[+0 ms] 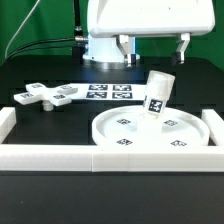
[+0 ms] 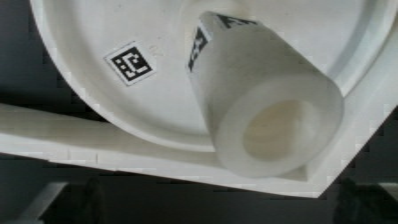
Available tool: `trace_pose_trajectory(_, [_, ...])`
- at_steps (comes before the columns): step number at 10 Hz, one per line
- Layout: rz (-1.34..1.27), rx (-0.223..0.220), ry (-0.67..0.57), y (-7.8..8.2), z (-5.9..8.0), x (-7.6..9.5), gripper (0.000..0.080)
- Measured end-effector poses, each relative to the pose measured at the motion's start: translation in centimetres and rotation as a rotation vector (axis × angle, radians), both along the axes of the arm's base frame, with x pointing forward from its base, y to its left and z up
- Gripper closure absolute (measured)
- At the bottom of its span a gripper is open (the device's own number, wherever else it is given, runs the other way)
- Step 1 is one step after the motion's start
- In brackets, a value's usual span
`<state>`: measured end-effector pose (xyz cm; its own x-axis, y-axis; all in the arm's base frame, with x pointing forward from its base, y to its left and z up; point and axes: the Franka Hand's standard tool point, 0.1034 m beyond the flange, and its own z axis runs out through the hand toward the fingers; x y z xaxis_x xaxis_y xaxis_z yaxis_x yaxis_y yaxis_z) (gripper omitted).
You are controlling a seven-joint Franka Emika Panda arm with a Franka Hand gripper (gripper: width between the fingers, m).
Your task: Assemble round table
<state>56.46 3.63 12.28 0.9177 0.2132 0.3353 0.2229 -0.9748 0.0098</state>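
Observation:
The large round rimmed disc lies flat on the exterior view's right. The short thick cylinder stands tilted on the disc near its middle, its top leaning toward the exterior view's right. The cross-shaped piece lies on the table at the left. My gripper hangs above the cylinder with its fingers spread wide and nothing between them. The wrist view shows the cylinder's hollow end close up over the disc. My fingertips show there at the bottom corners.
The marker board lies between the cross piece and the disc. Long white border blocks run along the front and the left; one passes under the cylinder in the wrist view. The robot base stands behind.

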Motion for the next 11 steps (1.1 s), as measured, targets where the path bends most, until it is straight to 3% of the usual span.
trace_pose_trajectory(6, [0.075,-0.009,0.399,1.8,-0.1,-0.9,0.0151])
trace_pose_trajectory(11, [0.252,-0.119,0.34,1.6,-1.9,-0.7,0.0151])
